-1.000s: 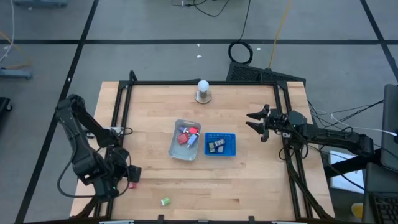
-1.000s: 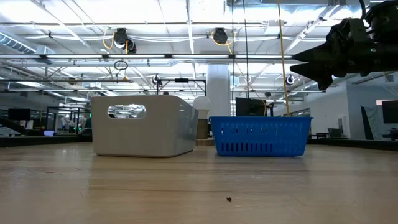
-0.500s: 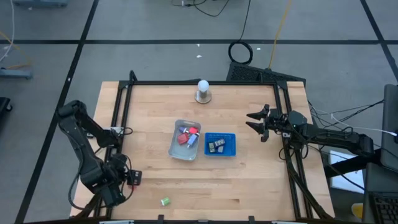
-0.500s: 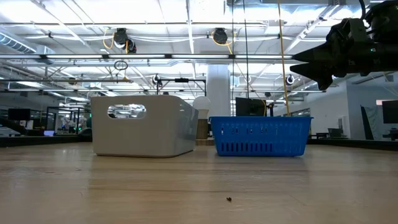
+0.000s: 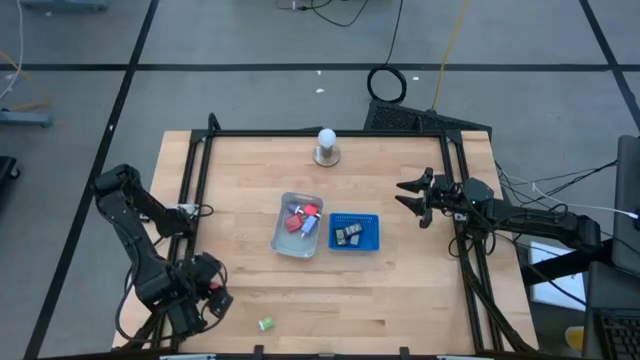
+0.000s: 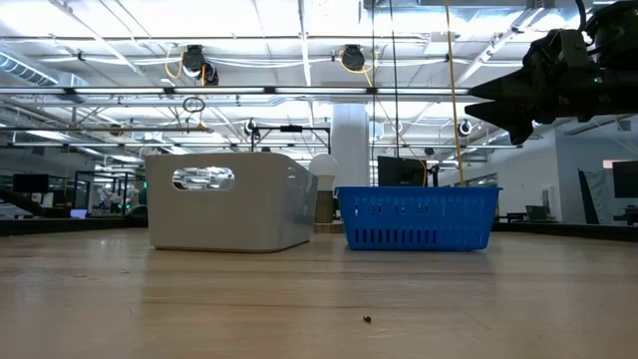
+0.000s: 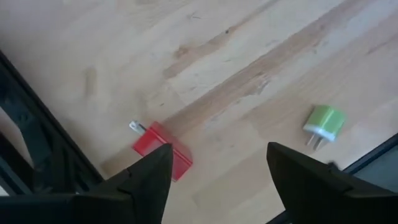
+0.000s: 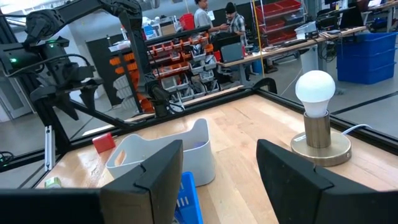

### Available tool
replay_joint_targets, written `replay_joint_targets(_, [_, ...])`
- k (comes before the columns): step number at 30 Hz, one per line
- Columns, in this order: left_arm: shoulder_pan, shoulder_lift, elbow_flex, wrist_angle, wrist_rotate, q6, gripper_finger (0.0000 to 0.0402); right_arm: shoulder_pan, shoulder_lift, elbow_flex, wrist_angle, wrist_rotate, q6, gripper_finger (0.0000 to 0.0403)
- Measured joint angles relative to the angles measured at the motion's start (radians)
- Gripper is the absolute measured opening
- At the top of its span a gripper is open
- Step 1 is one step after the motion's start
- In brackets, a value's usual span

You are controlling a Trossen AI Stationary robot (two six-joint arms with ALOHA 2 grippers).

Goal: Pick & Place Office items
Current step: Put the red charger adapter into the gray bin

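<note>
The left arm is folded down over the counter's point(image 5: 400, 290) near-left corner, its left pincer point(image 7: 217, 180) pointed down at the wood with fingers apart and nothing between them. A red office item point(image 7: 163, 149) lies just beneath, partly behind one finger; a green office item point(image 7: 323, 123) lies near it along the near edge. Other office items point(image 5: 303, 219) sit in the grey tray point(image 5: 281, 240) and, seemingly, the blue basket point(image 5: 372, 232) mid-counter. The right arm reaches in level from the right edge, right pincer point(image 5: 409, 195) raised, spread and empty.
</note>
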Motion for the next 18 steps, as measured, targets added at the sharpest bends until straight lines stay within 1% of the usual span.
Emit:
replay_joint_targets(3, [-0.004, 0.0, 0.0, 0.005, 0.003, 0.09, 0.0249, 0.0, 0.0, 0.0, 0.0, 0.0, 0.0, 0.0196])
replay_joint_targets(6, [-0.008, 0.0, 0.0, 0.006, 0.0, 0.263, 0.0242, 0.0, 0.0, 0.0, 0.0, 0.0, 0.0, 0.0196])
replay_joint_targets(12, [-0.021, -0.003, 0.0, 0.025, -0.007, 0.779, 0.0235, 0.0, 0.0, 0.0, 0.0, 0.0, 0.0, 0.0196])
replay_joint_targets(15, [-0.034, -0.003, 0.0, 0.052, 0.002, 1.049, 0.0235, 0.0, 0.0, 0.0, 0.0, 0.0, 0.0, 0.0196])
replay_joint_targets(18, [-0.049, -0.003, 0.0, 0.091, 0.031, 1.274, 0.0237, 0.0, 0.0, 0.0, 0.0, 0.0, 0.0, 0.0196])
